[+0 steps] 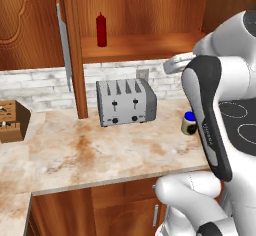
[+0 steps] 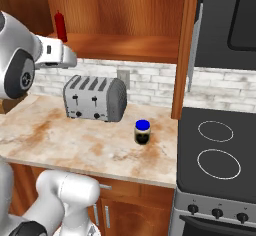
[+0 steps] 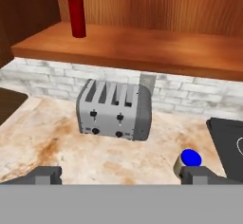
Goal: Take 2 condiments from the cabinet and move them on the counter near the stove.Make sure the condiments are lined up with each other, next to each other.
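- My gripper (image 3: 121, 174) is wide open and empty — next I raise it squarely toward the red squeeze bottle (image 3: 76, 10) on the cabinet (image 3: 142, 47) shelf.
- I'll set it just beside the jar (image 2: 143, 131) near the stove (image 2: 217, 152) — lined up.

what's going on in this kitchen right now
The robot is moving condiments from the cabinet to the counter. The cream jar already stands on the counter beside the stove. The red squeeze bottle is on the cabinet shelf. The gripper is open and empty, facing the toaster.
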